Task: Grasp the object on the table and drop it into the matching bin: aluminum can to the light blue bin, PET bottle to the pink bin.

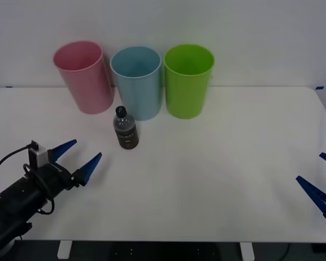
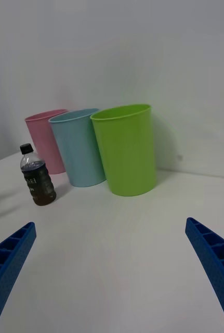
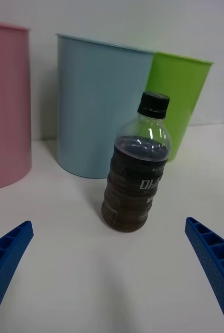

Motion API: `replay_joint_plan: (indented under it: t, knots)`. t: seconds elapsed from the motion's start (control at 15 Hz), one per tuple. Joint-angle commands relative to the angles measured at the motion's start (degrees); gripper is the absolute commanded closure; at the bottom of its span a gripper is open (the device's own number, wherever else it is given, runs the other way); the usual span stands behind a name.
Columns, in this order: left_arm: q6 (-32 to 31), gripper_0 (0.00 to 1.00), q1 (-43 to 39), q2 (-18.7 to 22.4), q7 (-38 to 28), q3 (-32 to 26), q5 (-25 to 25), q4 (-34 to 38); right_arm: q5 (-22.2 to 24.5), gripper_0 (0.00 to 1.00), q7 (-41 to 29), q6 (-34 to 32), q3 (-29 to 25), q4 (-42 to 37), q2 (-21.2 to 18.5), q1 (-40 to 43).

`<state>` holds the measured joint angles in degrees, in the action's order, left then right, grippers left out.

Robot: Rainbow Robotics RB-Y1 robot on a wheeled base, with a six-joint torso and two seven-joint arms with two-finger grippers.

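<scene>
The PET bottle (image 1: 125, 128) (image 2: 37, 177) (image 3: 137, 171), clear with a black cap and dark contents, stands upright on the white table (image 1: 206, 179), just in front of the light blue bin (image 1: 137, 81) (image 3: 101, 104). The pink bin (image 1: 84, 76) (image 3: 5, 104) stands to that bin's left. My left gripper (image 1: 76, 157) (image 3: 112, 276) is open, low over the table, a short way left of and nearer than the bottle, pointing at it. At the table's right edge my right gripper (image 1: 321, 182) (image 2: 112, 270) waits open.
A lime green bin (image 1: 188, 80) (image 2: 126, 148) stands right of the light blue one, the three in a row at the table's back. A white wall rises behind them. Bare tabletop spreads across the middle and right.
</scene>
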<state>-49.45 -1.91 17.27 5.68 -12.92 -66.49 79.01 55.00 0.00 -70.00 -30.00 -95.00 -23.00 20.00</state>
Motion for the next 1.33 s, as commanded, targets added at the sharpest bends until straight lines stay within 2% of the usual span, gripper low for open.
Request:
replay_joint_plan:
  t: [0.07,0.4,0.87,1.33]
  knots:
    - [2.08,0.0,1.12,-3.47,0.38,-0.08,-3.3,0.0,0.0,0.0,0.0,0.0,0.0,0.0,0.0,0.0]
    - [4.8,0.0,2.79,-7.42,0.47,0.09,-6.99,0.0,0.0,0.0,0.0,0.0,0.0,0.0,0.0,0.0]
    - [12.45,0.0,4.99,-7.6,0.56,5.54,-7.34,-0.17,0.0,0.0,0.0,0.0,0.0,0.0,0.0,0.0]
    - [13.15,0.0,9.91,-7.6,0.91,6.07,-8.04,-5.53,0.0,0.0,0.0,0.0,0.0,0.0,0.0,0.0]
